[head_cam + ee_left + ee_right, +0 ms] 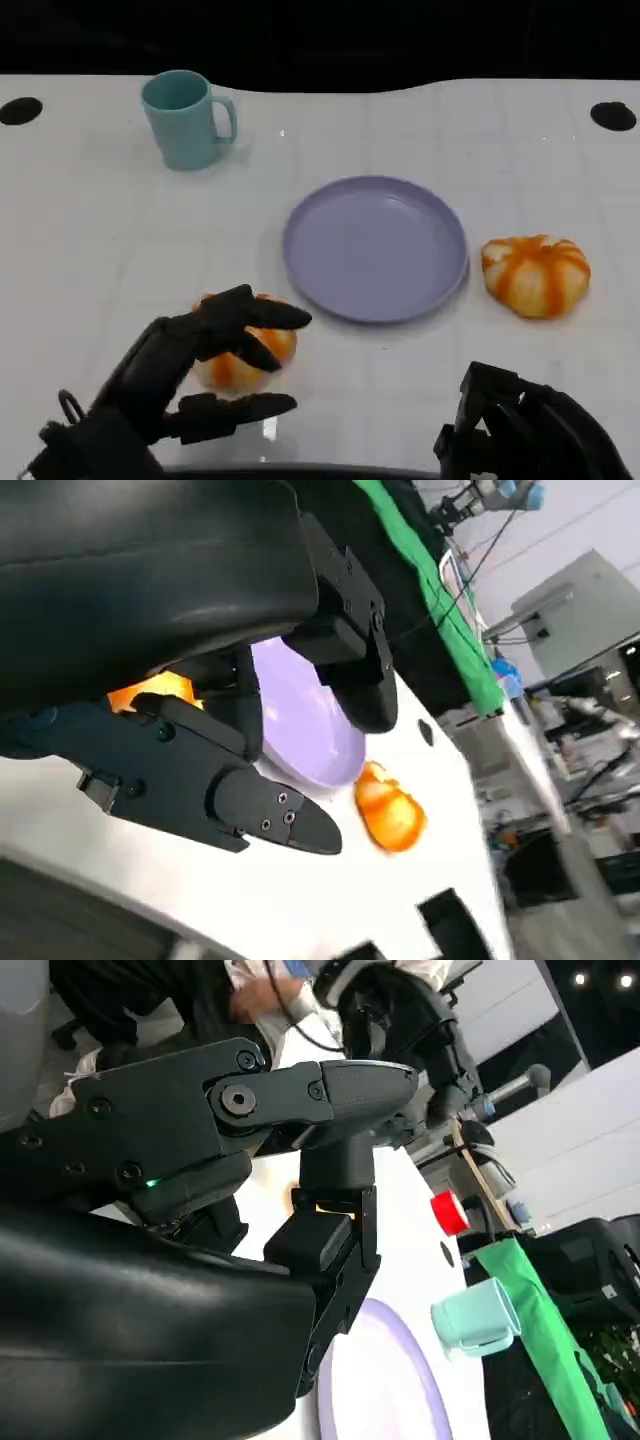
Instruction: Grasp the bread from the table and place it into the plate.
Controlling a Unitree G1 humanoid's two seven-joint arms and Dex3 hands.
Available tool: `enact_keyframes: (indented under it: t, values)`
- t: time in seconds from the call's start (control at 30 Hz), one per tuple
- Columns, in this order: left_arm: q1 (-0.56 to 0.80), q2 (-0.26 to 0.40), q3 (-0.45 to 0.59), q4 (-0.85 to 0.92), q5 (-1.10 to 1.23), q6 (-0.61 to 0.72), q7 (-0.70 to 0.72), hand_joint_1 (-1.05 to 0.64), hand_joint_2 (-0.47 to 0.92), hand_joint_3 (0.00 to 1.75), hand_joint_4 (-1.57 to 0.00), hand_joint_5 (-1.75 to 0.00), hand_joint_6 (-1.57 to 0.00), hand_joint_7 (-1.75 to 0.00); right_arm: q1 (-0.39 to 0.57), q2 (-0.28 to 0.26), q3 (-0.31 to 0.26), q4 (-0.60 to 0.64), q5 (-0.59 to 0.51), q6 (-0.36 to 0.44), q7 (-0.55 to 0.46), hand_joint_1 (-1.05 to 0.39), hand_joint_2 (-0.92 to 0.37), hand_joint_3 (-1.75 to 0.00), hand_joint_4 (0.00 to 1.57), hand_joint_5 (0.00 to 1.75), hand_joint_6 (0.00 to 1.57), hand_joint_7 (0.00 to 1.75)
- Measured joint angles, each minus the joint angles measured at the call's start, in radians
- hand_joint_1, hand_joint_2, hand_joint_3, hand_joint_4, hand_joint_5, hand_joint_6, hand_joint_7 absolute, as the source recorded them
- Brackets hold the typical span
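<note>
An orange-and-white bun of bread (222,372) lies on the white table (90,250), near the front edge at the left. My left hand (175,375) hovers above it: fingers arch over its top and the thumb lies on the near side, a little apart from it. In the left wrist view a patch of the bread (150,690) glows between the fingers (230,800). The purple plate (375,248) sits mid-table, just right of and beyond the bread. My right hand (520,430) hangs low at the front right, holding nothing.
A second pumpkin-shaped bun (536,274) lies just right of the plate. A teal mug (183,118) stands at the back left. Two dark holes (20,110) mark the table's far corners. A person shows beyond the table in the right wrist view.
</note>
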State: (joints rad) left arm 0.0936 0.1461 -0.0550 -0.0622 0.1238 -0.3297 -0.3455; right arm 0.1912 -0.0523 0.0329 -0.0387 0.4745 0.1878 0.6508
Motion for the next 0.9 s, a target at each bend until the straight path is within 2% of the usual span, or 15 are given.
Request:
enact_keyframes:
  t: [0.07,0.17,0.23,0.53,0.77,0.9]
  values:
    - [-0.001,0.022,-0.004,-0.036,0.069,0.031,0.021,-0.53,0.91,0.01,-0.35,-0.62,-0.47,-0.01,0.0,0.0,0.0,-0.001,0.0,0.003,-0.002,-0.7,-0.92,-0.22,0.86,1.59,0.76,1.35]
    - [-0.015,0.078,-0.028,-0.105,0.267,0.124,0.049,-0.61,0.92,0.02,-0.38,-0.33,-0.36,0.0,-0.001,0.001,0.002,-0.003,-0.001,0.004,-0.006,-0.7,-0.92,-0.23,0.86,1.59,0.76,1.35]
    - [-0.031,0.112,-0.05,-0.139,0.401,0.183,0.064,-0.62,0.91,0.01,-0.38,-0.25,-0.33,0.0,-0.001,0.001,0.002,-0.004,-0.001,0.003,-0.007,-0.7,-0.92,-0.23,0.86,1.59,0.76,1.35]
    - [-0.1,0.158,-0.165,-0.187,0.736,0.311,0.087,-0.71,0.9,0.0,-0.32,-0.15,-0.25,0.0,-0.004,0.004,0.008,-0.008,-0.005,0.003,-0.014,-0.71,-0.92,-0.24,0.84,1.63,0.74,1.39]
    - [-0.16,0.159,-0.255,-0.186,0.946,0.431,0.074,-0.75,0.9,0.0,-0.3,-0.12,-0.25,-0.01,-0.004,0.005,0.011,-0.013,-0.007,0.003,-0.02,-0.7,-0.92,-0.24,0.83,1.64,0.74,1.4]
    - [-0.194,0.145,-0.299,-0.141,0.988,0.474,0.072,-0.73,0.89,0.0,-0.31,-0.1,-0.26,-0.01,-0.003,0.005,0.011,-0.015,-0.007,0.003,-0.023,-0.7,-0.92,-0.24,0.83,1.62,0.74,1.39]
